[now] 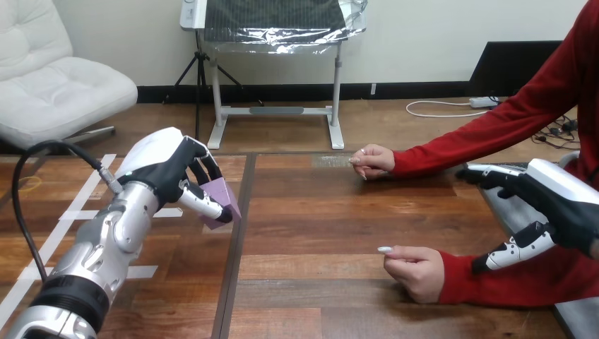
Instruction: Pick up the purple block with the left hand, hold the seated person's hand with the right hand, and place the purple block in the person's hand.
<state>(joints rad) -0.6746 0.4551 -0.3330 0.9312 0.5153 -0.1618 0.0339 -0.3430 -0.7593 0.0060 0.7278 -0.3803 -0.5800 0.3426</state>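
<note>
Clasping purple block [227, 195]: left robot hand [164, 168], thumb across front.

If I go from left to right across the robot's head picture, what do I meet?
Robot's black-and-white left hand → small purple block gripped in it → person's far hand → person's near hand → robot's black-and-white right hand.

The counter [318, 212] is smooth, faintly glossy wood planks, the purple block [227, 195] matt, the left hand [166, 166] glossy white-and-black plastic on a brushed-metal forearm [106, 247].
</note>
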